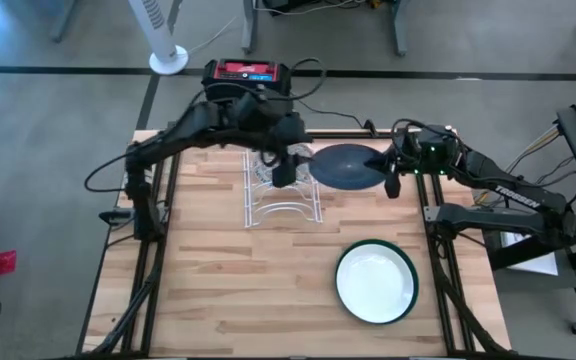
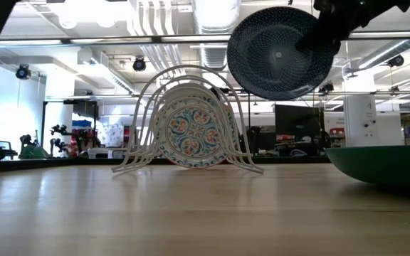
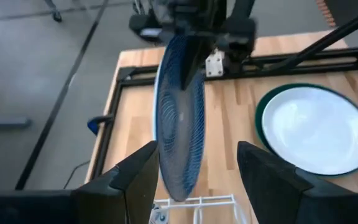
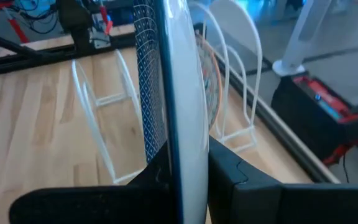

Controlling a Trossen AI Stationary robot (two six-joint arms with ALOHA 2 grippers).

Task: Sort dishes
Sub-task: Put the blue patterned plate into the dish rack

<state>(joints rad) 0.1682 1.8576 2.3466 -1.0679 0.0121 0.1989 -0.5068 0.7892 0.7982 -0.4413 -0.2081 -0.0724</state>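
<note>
High view: overhead, straight down on whole surface [image 1: 218, 290]. Low view: level with surface, facing room, near rack [image 2: 187, 121]. Left wrist view: close, facing blue dish [image 3: 179, 124] edge-on, toward right arm. Right wrist view: very close on same dish rim. Shared in all: rack, blue dish.

A blue speckled dish [image 2: 280, 53] is hanging above the wire rack [image 2: 187, 121], which is holding a floral dish [image 2: 193, 134] upright.

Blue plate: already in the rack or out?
Out. The blue plate hangs on edge in the right gripper, above and beside the white rack, not in any slot.
</note>
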